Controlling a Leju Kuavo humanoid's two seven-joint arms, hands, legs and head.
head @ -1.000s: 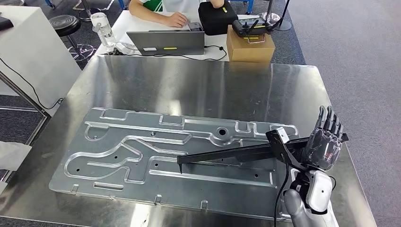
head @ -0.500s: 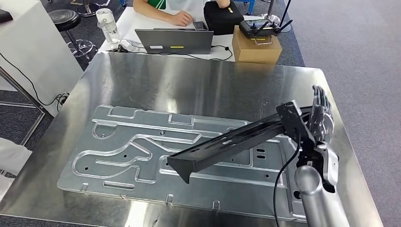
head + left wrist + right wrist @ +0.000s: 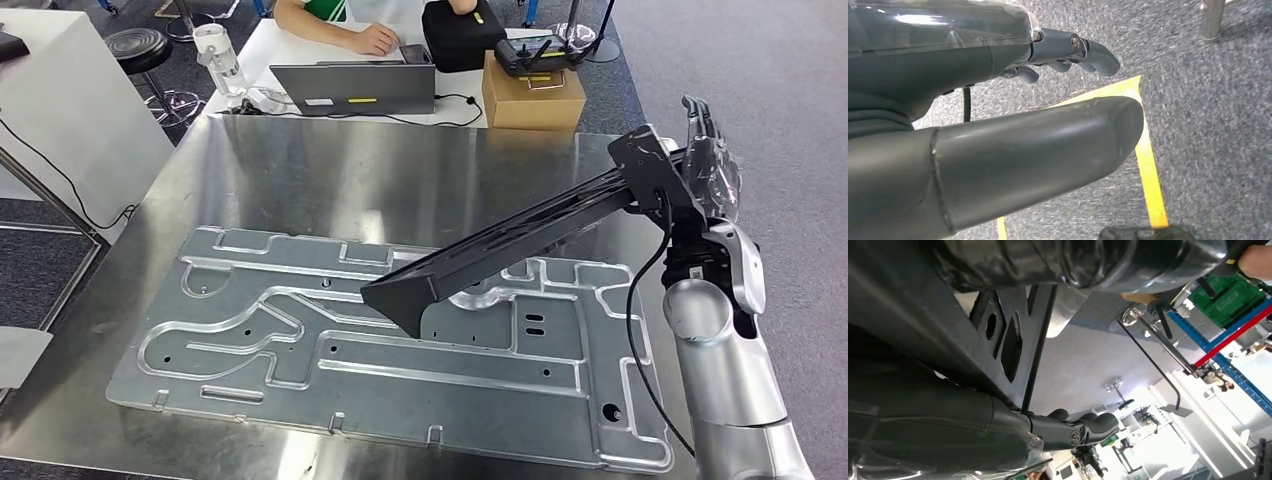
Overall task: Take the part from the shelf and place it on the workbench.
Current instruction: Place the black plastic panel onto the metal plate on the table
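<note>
The part is a long black metal rail (image 3: 520, 240) with holes at its held end. My right hand (image 3: 708, 160) grips that end above the workbench's right edge, and the rail slants down to the left. Its free end (image 3: 400, 298) hangs a little above the large stamped silver plate (image 3: 300, 340) that lies on the steel workbench (image 3: 400, 180). From the right wrist, the rail (image 3: 948, 335) crosses the palm with the dark fingers (image 3: 1078, 427) wrapped behind it. My left hand (image 3: 978, 100) hangs over grey carpet, holding nothing, its thumb and fingers apart.
Behind the workbench stands a white desk with a laptop (image 3: 355, 90), a cardboard box (image 3: 533, 98) carrying a controller, a black case (image 3: 458, 35) and a bottle (image 3: 220, 60). A person (image 3: 340, 20) sits there. A stool (image 3: 140, 50) and white cabinet (image 3: 60, 110) are at the far left.
My right arm has lifted and swung the rail up and away from me. Its free end, which lay low on the plate, now hangs above it. The camera has shifted slightly.
</note>
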